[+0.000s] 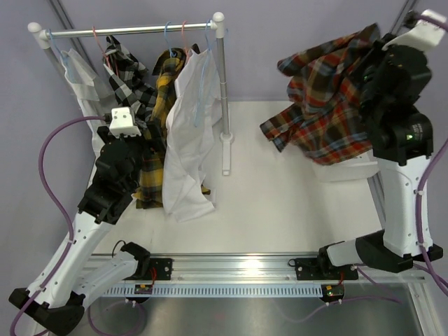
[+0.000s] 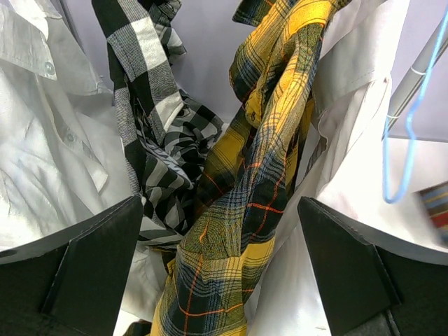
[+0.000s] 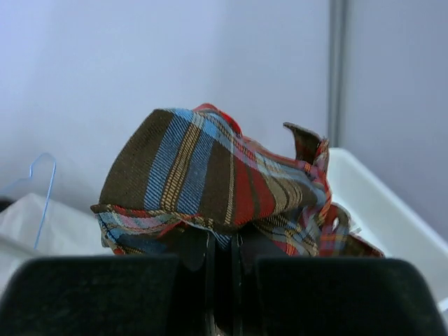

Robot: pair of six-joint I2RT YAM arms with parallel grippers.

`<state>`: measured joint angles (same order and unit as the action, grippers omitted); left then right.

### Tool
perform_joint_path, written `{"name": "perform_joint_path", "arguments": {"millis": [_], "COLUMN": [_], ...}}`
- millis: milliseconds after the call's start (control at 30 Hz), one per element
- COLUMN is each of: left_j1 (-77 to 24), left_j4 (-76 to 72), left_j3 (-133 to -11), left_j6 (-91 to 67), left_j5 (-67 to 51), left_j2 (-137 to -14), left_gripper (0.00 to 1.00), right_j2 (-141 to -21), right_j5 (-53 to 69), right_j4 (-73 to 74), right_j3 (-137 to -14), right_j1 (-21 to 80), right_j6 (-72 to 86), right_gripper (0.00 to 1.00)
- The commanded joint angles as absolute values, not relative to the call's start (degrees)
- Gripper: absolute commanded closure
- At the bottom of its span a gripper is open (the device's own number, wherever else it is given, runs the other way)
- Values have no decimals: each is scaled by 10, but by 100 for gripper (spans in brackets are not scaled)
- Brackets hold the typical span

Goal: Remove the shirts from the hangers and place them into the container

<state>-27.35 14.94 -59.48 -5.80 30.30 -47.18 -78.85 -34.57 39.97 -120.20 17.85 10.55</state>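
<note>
Red-orange-blue plaid shirt (image 1: 325, 98): hangs bunched at upper right of top view, over white container (image 1: 346, 171). Clamped in right gripper (image 3: 220, 252), jaws pinched tight on cloth. Left-centre: yellow-blk plaid shirt (image 2: 273, 140) on rail (image 1: 133, 30) btw blk-white checked shirt (image 2: 140, 42) and white shirt (image 1: 185, 140). Sits btw spread fingers of left gripper (image 2: 220, 266), released. Light blue hanger (image 2: 399, 161) at right of left wrist view.

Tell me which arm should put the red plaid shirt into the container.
Right. The right gripper is shut on the red plaid shirt above the white container; the left gripper is open, facing the yellow plaid shirt.
</note>
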Motion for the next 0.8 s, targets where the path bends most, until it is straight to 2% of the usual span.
{"name": "perform_joint_path", "arguments": {"millis": [0, 100, 300, 533, 700, 767], "left_j1": [-270, -269, -268, -267, -267, -267], "left_j4": [107, 106, 106, 106, 107, 108], "left_j3": [-593, -593, -592, -592, -592, -592], "left_j6": [-56, -56, -58, -57, -57, -58], "left_j5": [319, 319, 316, 317, 316, 315], "left_j2": [-465, -466, -469, -470, -473, -473], "left_gripper": [1, 1, 1, 1, 1, 1], "right_j2": [-841, -868, -883, -926, -915, -892], "right_j5": [-368, -357, -331, -273, -249, -238], "right_j4": [384, 360, 212, 163, 143, 128], "right_j3": [-1329, -1403, -1411, -1444, -1360, -1271], "right_j1": [141, 113, 52, -29, -58, -63], "right_j6": [23, 4, -39, -19, 22, 33], "right_gripper": [100, 100, 100, 100, 100, 100]}}
